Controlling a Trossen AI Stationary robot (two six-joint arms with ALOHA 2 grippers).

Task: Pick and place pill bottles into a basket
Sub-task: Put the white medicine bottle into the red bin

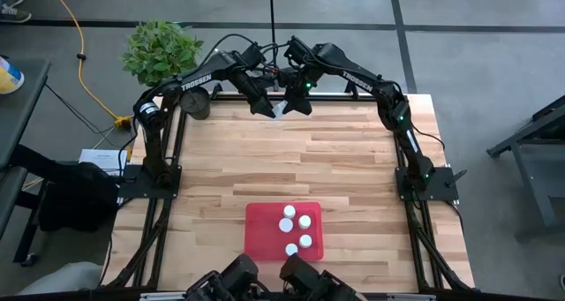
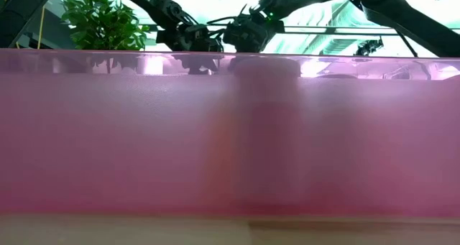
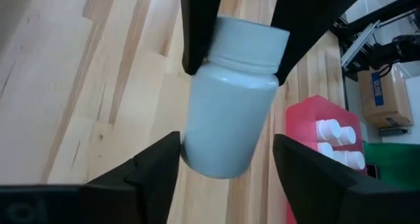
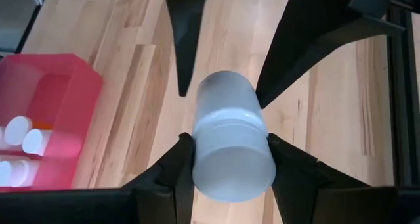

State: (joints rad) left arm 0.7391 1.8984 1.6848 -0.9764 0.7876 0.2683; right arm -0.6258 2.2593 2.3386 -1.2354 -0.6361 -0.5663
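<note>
Both grippers meet at the table's far edge over one white bottle (image 4: pixel 231 145). The right gripper (image 4: pixel 230 158) clamps its cap end; the left gripper (image 3: pixel 226 152) stands wide around its base. Five bottles (image 1: pixel 297 229) stand in the red tray (image 1: pixel 260 226), whose wall blocks the low view.

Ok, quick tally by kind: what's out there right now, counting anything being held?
Bottles in tray: 5
Bottle held by right gripper: 1
Tray: 1
Pot: 1
Plant: 1
Total: 9 things, 6 of them bottles.
</note>
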